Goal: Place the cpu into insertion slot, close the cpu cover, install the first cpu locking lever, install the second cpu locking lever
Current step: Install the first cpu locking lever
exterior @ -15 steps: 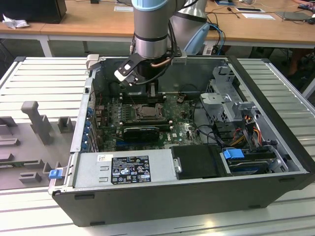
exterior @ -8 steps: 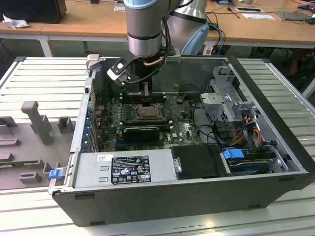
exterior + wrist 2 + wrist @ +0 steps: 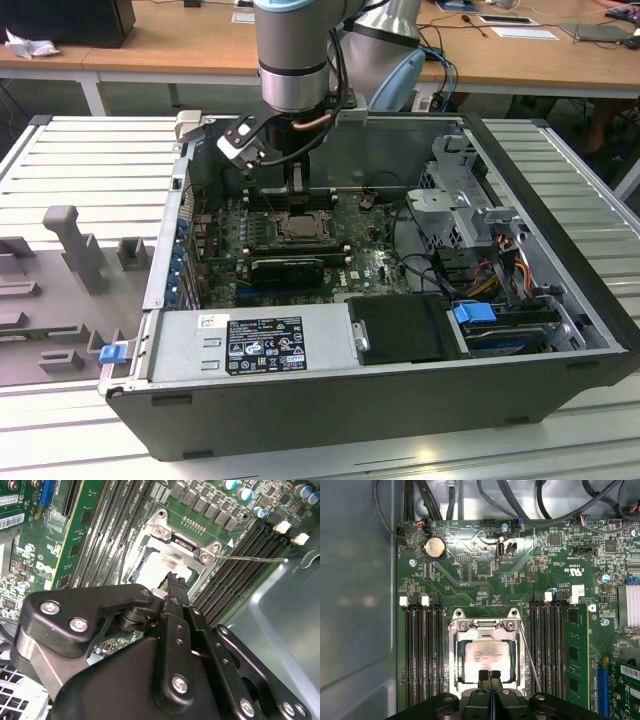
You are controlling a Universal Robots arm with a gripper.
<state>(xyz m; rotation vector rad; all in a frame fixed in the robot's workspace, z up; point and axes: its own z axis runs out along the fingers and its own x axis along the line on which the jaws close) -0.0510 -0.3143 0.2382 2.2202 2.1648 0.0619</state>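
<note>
While the gripper [image 3: 489,674] hangs with fingers pinched together on nothing, the cpu [image 3: 298,228] lies socketed inside the cpu cover [image 3: 485,625], at 6 o'clock from its tips in the exterior view.

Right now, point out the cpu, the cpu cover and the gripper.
cpu [image 3: 487,655], first wrist view, middle of its metal top.
cpu cover [image 3: 455,655], first wrist view, frame's side rail.
gripper [image 3: 489,674], first wrist view, between fingertips.

Cpu [image 3: 487,656] sits in the socket, framed by the cpu cover [image 3: 453,650], with memory slots [image 3: 422,650] on both sides. End effector [image 3: 490,673] is over the cpu's edge, inside the case [image 3: 400,400].
</note>
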